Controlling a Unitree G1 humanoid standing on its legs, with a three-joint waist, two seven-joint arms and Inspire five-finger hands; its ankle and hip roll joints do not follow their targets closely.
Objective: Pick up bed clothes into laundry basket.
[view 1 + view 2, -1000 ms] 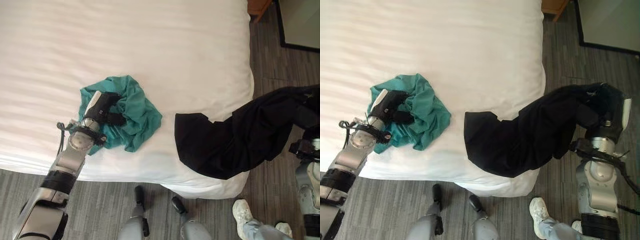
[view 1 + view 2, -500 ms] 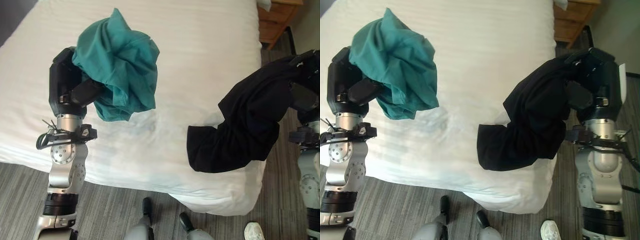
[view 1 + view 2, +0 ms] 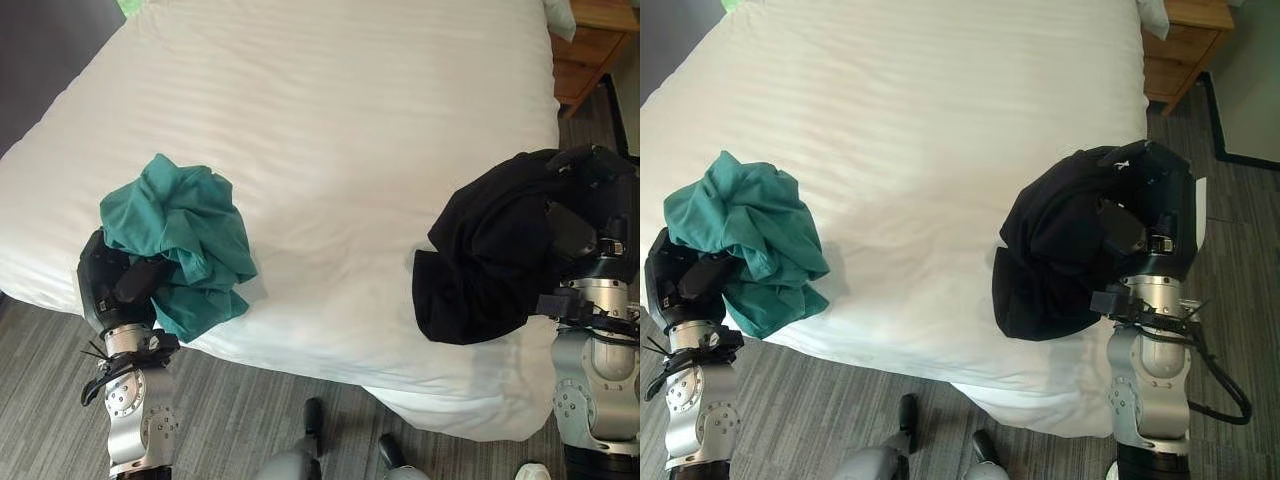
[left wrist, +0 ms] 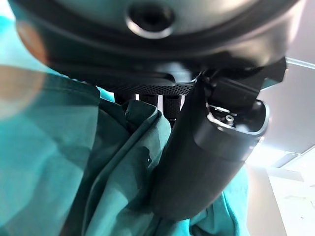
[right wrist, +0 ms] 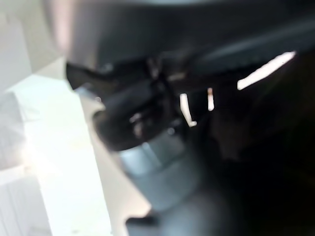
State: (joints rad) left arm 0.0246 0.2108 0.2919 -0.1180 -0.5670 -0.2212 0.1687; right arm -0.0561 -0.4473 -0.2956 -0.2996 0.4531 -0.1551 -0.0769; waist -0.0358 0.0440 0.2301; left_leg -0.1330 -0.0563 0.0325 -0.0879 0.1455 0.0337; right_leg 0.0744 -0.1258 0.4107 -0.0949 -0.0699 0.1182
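Note:
A crumpled teal garment point(image 3: 178, 243) is bunched in my left hand point(image 3: 115, 288), held above the near left edge of the white bed point(image 3: 330, 130). In the left wrist view the teal cloth point(image 4: 74, 167) wraps the thumb point(image 4: 206, 152), which is curled round it. My right hand point(image 3: 1150, 215) is shut on a black garment point(image 3: 1060, 250), raised at the bed's near right corner, its loose end bunched over the mattress top. The black cloth point(image 5: 261, 162) covers much of the right wrist view.
A wooden nightstand point(image 3: 1185, 50) stands at the far right beside the bed. Grey plank floor point(image 3: 260, 410) runs along the near side of the bed. A dark wall or panel point(image 3: 45, 45) lies at the far left.
The camera has tilted, shifting the whole view. My left hand has risen with the teal garment. The right hand has gathered the black garment higher, off the mattress top.

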